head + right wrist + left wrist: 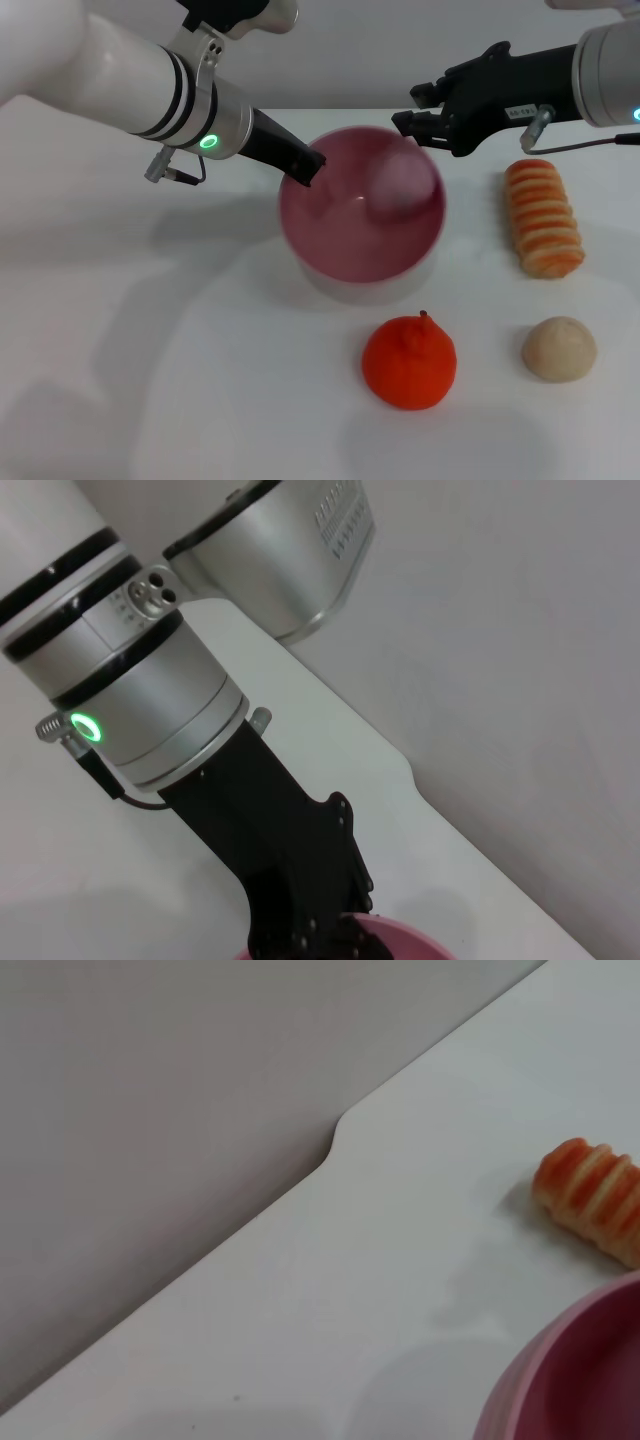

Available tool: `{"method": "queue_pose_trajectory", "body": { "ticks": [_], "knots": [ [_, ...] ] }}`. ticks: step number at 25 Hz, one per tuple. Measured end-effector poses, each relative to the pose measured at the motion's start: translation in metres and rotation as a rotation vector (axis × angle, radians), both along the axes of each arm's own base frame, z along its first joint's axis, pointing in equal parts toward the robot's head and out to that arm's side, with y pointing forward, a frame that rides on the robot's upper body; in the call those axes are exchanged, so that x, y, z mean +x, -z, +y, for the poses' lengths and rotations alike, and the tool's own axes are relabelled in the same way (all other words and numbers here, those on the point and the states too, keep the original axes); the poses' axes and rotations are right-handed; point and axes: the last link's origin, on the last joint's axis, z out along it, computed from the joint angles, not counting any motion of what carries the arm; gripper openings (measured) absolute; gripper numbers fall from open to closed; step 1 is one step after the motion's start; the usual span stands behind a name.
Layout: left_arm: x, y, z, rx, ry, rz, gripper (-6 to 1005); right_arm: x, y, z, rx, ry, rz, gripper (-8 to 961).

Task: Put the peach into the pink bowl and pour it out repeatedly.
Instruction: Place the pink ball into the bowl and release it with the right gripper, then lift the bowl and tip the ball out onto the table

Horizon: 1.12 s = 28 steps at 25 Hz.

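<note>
The pink bowl [345,235] is held up over the table's middle, tipped so its inside faces the head camera. My left gripper [305,165] is shut on the bowl's far-left rim. The peach [400,185] is a pale pink blur inside the bowl, against its far-right wall. My right gripper [412,110] hovers just above the bowl's far-right rim, nearly closed and holding nothing. The left wrist view shows a piece of the bowl [575,1375]. In the right wrist view the left gripper [320,930] clamps the bowl's rim [405,943].
A bright orange-red fruit [408,362] lies in front of the bowl. A beige ball [558,348] is at the front right. A striped orange-and-cream bread roll [543,217] [595,1200] lies right of the bowl. The table's far edge [335,1135] has a notch.
</note>
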Motion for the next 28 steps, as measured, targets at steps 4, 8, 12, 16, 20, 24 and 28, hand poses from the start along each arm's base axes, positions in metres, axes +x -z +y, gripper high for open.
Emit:
{"method": "queue_pose_trajectory", "body": {
  "ticks": [4, 8, 12, 16, 20, 24, 28],
  "knots": [
    [0.001, 0.000, 0.000, -0.002, 0.003, 0.000, 159, 0.001, 0.000, 0.001, 0.006, 0.002, 0.002, 201],
    [0.004, 0.000, 0.002, 0.013, 0.030, -0.001, 160, 0.009, -0.008, 0.002, 0.065, 0.021, 0.041, 417],
    [0.010, 0.004, 0.000, 0.039, 0.116, 0.000, 160, 0.019, -0.020, 0.001, 0.129, 0.031, 0.136, 414],
    [0.020, 0.012, -0.001, 0.090, 0.213, -0.006, 161, 0.034, -0.039, -0.016, 0.134, -0.042, 0.324, 411],
    [0.027, 0.018, -0.003, 0.130, 0.279, -0.012, 162, 0.056, -0.056, -0.044, 0.156, -0.200, 0.480, 409],
    [0.053, 0.028, -0.016, 0.237, 0.471, -0.060, 163, 0.092, -0.073, -0.075, 0.295, -0.359, 0.565, 406],
    [0.066, 0.031, -0.023, 0.378, 0.624, -0.103, 164, 0.130, -0.092, -0.099, 0.444, -0.390, 0.639, 403]
  ]
}}
